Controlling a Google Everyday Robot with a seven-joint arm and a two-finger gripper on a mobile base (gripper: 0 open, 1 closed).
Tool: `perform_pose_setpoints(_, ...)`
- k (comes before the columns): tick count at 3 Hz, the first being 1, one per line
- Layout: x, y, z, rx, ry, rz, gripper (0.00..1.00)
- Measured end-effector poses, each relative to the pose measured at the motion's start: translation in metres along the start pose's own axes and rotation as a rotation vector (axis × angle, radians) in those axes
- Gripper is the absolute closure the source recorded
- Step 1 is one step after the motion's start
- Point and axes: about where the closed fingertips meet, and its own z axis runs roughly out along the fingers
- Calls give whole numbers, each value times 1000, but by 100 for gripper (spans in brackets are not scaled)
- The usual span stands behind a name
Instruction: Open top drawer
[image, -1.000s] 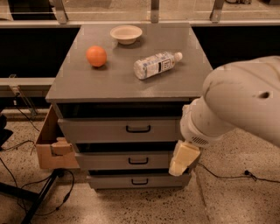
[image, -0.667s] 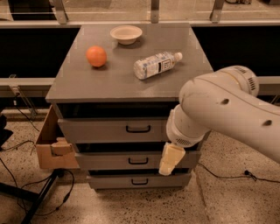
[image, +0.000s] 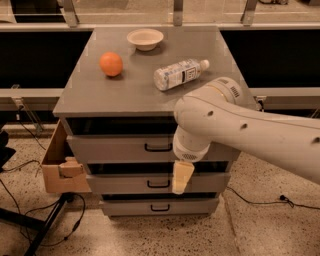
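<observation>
The top drawer (image: 120, 149) is the uppermost of three grey drawer fronts under the grey cabinet top (image: 90, 95). Its small black loop handle (image: 158, 147) sits at mid-front. None of its interior shows. My gripper (image: 181, 178), cream-coloured, hangs from the big white arm (image: 235, 125) in front of the middle drawer (image: 120, 184). It is just right of that drawer's handle (image: 159, 184), and below and right of the top drawer's handle, not touching it. The arm covers the right part of the top drawer's front.
An orange (image: 111, 64), a white bowl (image: 145, 38) and a lying water bottle (image: 179, 74) rest on the cabinet top. The bottom drawer (image: 160, 206) is lowest. A cardboard box (image: 57, 165) stands at the cabinet's left. Cables and a stand leg (image: 47, 225) lie on the speckled floor.
The arm has swung left across the cabinet front. The gripper has moved from the drawers' right edge to near their middle and stands closer to the handles.
</observation>
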Motion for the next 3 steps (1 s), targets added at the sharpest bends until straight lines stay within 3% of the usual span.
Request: perform_pose_setpoints(3,-8,-39,42,-54,98,-67,0)
